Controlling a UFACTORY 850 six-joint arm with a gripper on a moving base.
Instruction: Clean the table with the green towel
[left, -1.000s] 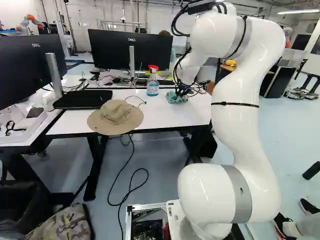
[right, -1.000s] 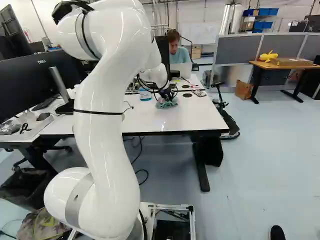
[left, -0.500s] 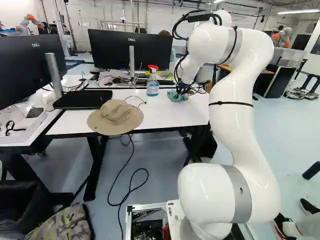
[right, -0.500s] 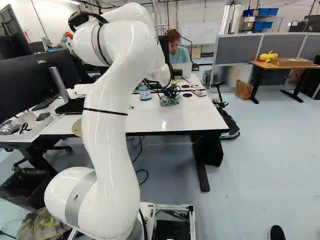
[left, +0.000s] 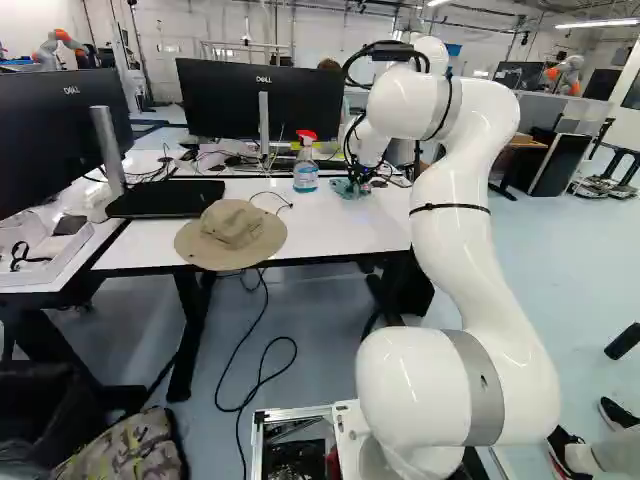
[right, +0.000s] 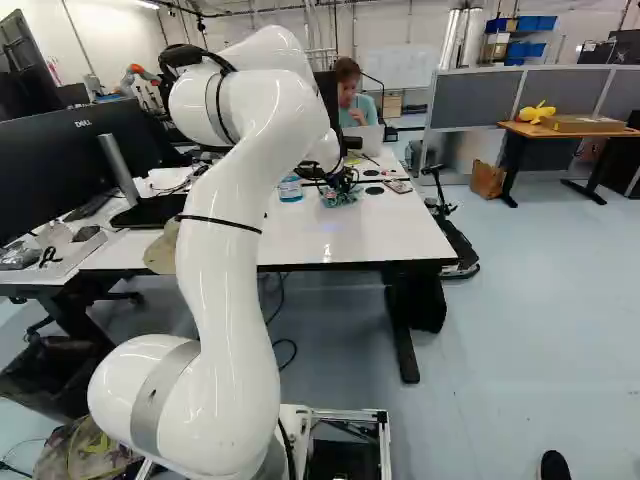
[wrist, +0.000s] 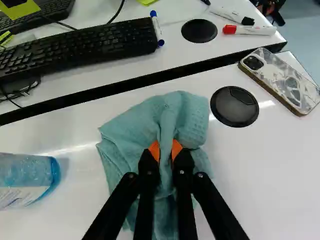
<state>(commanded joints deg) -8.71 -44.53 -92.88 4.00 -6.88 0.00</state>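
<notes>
Towel (wrist: 150, 122) in hand: jaws closed on bunched fold, cloth pinched between both pads, rest spread on table (right: 345, 235), between bottle (wrist: 25, 180) and round black cap (wrist: 234, 106). Grasp done, then. How much wiped, can't tell from here. Likely plenty left: near edge, stretch toward hat (left: 230, 235). Phone (wrist: 282, 82) beyond cap probably needs steering round.

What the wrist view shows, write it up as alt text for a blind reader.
Black jaws with orange pads grip a bunched green towel on a white table, a bottle on one side, a phone on the other, a keyboard farther off.
</notes>
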